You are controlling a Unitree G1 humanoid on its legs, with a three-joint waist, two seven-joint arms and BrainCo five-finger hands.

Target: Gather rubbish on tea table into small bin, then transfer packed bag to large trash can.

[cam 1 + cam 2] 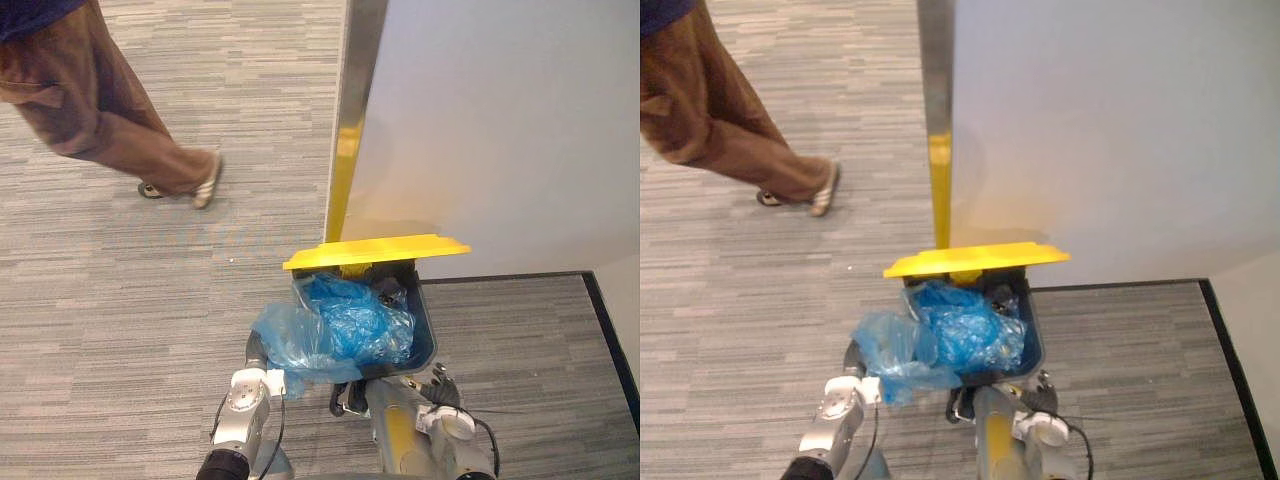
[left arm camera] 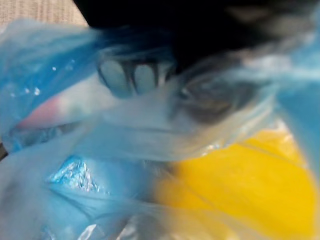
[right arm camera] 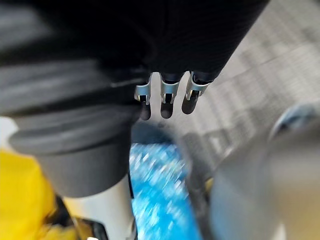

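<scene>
A dark bin point(image 1: 428, 335) with its yellow lid point(image 1: 375, 250) raised stands on the carpet against a wall. A crumpled blue plastic bag point(image 1: 352, 320) fills the bin and spills over its left rim. My left hand point(image 1: 257, 352) is at that spilling part, and in the left wrist view its fingers point(image 2: 131, 79) show through the blue film point(image 2: 75, 150) bunched around them. My right hand point(image 1: 348, 398) sits low at the bin's near wall. In the right wrist view its fingers point(image 3: 168, 100) are open with nothing seen in them.
A person's legs point(image 1: 110, 120) in brown trousers and a striped shoe point(image 1: 207, 182) cross the carpet at the far left. A pale wall panel point(image 1: 500, 130) with a metal edge strip point(image 1: 350, 120) rises behind the bin. A black floor border point(image 1: 610, 330) runs at the right.
</scene>
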